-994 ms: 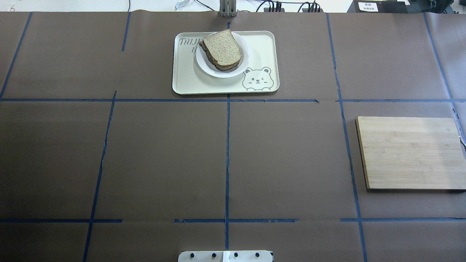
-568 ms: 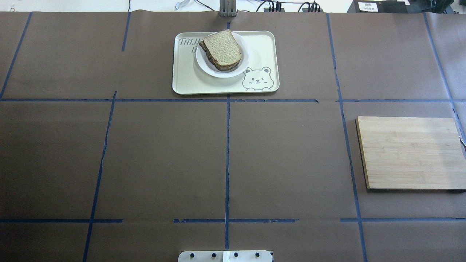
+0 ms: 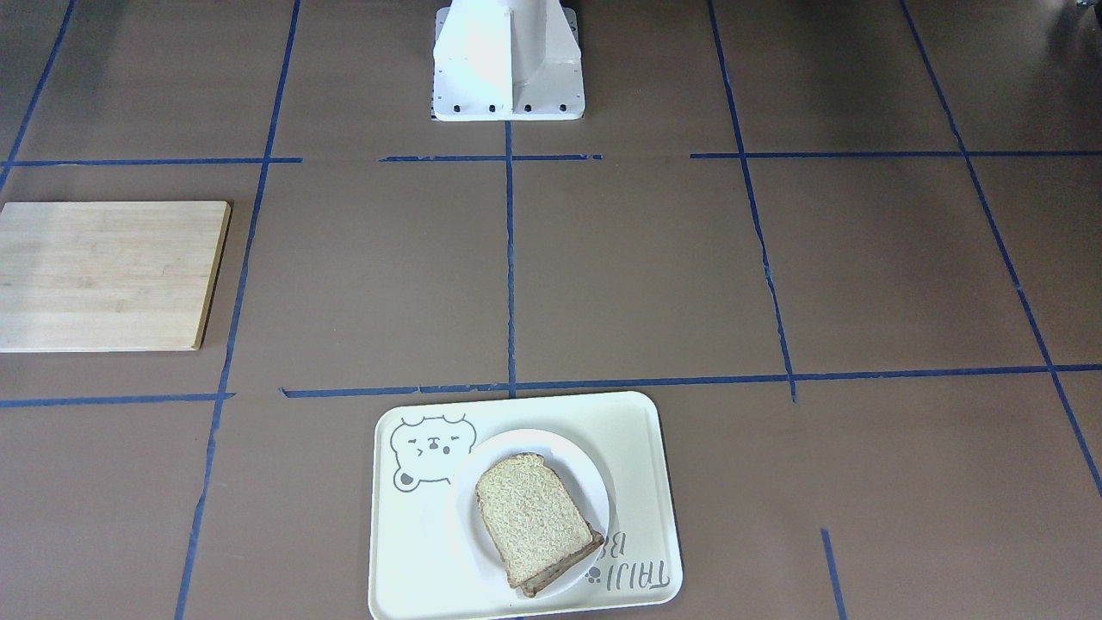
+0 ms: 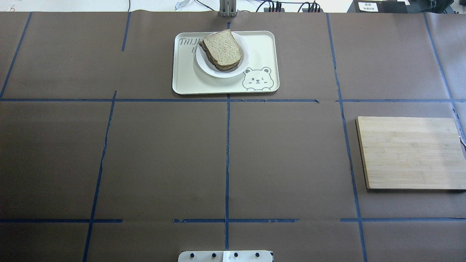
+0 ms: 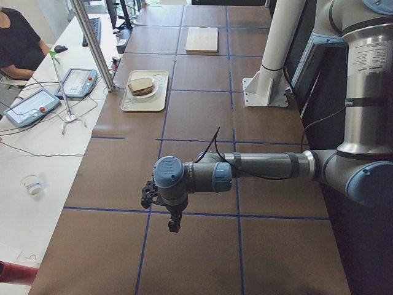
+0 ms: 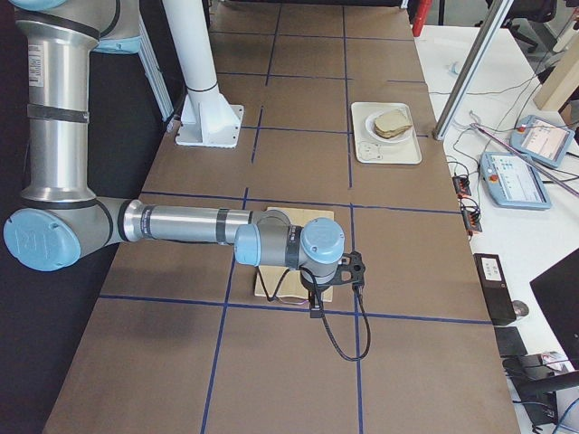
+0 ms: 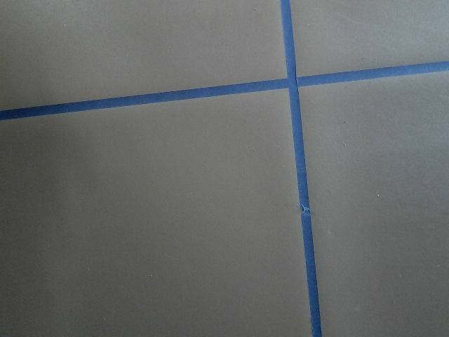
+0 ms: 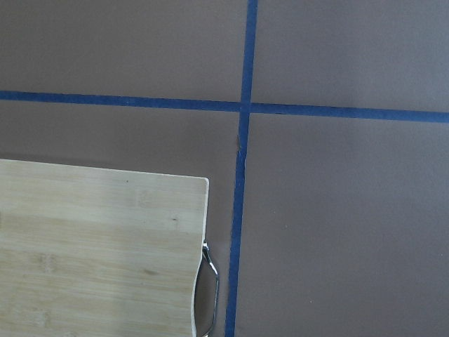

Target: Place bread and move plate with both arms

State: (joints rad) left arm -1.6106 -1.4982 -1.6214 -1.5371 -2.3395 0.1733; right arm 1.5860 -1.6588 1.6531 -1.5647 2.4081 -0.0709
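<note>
The bread (image 4: 222, 47) lies on the plate (image 4: 218, 74), and the edge of a second slice shows beneath it. The plate sits inside the tray (image 4: 185, 80), off-centre, just beside the bear drawing (image 4: 257, 79). The tray rests at the far edge of the table (image 4: 164, 156), on the centre line, opposite the robot. The board (image 4: 409, 153) lies flat on the robot's right side, well apart from the tray.

The left gripper (image 5: 174, 222) hangs pointing down over bare table near a tape (image 7: 293, 81) cross, well apart from the tray. The right gripper (image 6: 315, 306) hangs pointing down above the board's edge. Neither gripper holds anything that can be seen. Whether the claws are spread or pressed together cannot be told, since only the side views show them.
</note>
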